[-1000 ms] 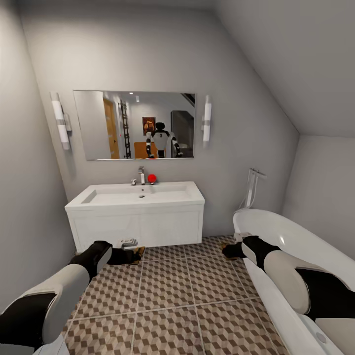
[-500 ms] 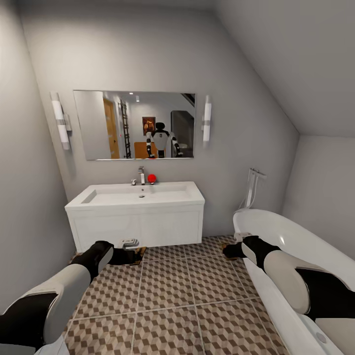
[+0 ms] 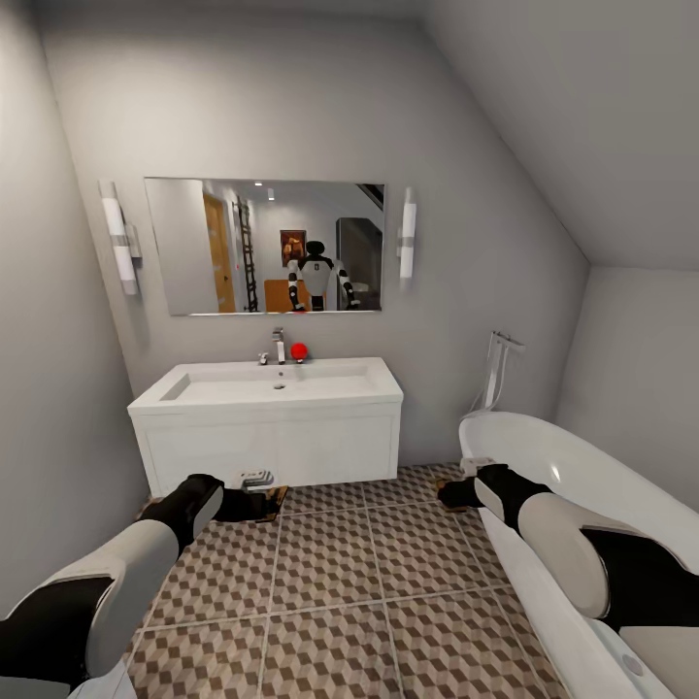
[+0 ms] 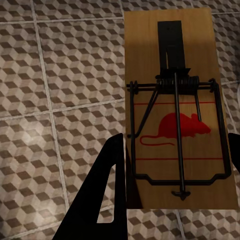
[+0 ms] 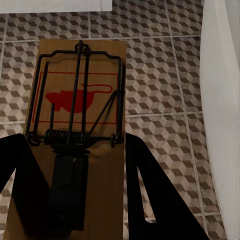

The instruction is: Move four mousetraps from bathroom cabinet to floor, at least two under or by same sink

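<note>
Each of my grippers holds one mousetrap low over the bathroom floor (image 3: 330, 582). My left gripper (image 3: 254, 504) is shut on a mousetrap (image 3: 276, 497) close to the left front of the sink (image 3: 272, 388). In the left wrist view that mousetrap (image 4: 180, 115) is a wooden board with black wire and a red mouse print, clamped between the dark fingers (image 4: 107, 185). My right gripper (image 3: 452, 492) is shut on a second mousetrap (image 3: 444, 482) between the sink and the tub. This mousetrap (image 5: 80, 115) sits between the fingers (image 5: 150, 195) in the right wrist view. The cabinet is in view.
A long white bathtub (image 3: 573, 485) runs along the right, under my right forearm. A mirror (image 3: 262, 243) hangs above the sink and reflects the robot. A chrome tap (image 3: 280, 345) and a small red object (image 3: 299, 351) stand on the basin. The grey left wall is close.
</note>
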Available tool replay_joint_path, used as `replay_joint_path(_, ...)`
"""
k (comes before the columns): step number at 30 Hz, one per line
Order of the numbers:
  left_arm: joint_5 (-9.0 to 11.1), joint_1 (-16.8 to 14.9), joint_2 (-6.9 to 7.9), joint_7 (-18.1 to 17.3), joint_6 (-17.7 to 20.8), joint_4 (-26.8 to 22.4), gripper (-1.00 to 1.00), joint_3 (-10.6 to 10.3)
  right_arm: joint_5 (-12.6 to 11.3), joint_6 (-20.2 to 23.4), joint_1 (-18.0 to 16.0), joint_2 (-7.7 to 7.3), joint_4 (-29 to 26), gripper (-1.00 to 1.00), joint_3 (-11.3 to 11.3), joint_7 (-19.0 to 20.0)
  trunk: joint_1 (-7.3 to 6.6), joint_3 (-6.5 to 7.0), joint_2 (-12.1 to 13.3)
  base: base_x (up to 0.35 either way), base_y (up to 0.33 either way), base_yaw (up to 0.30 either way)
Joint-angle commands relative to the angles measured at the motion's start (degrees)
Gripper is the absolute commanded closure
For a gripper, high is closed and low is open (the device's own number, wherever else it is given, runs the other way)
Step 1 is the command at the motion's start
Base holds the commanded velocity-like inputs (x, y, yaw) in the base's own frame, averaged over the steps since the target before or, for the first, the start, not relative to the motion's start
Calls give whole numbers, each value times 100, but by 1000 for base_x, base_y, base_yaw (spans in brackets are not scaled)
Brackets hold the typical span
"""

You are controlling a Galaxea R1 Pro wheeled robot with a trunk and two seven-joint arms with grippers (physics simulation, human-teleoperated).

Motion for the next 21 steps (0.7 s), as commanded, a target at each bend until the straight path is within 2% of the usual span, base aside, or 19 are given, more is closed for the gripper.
replay_joint_path(1,-49,-3,-3,-29,33,-9,100,47,39,20,-4,2,-4,100,-46,27,0,-8,-5,0,0,0)
replay_joint_path(12,-49,-3,2,-29,33,-9,100,47,31,-96,-4,13,-4,100,-47,21,0,-8,-5,0,0,0)
replay_joint_path(21,-49,-3,6,-30,33,-9,100,47,30,-102,-4,14,-4,100,-46,29,198,-169,-366,0,0,0)
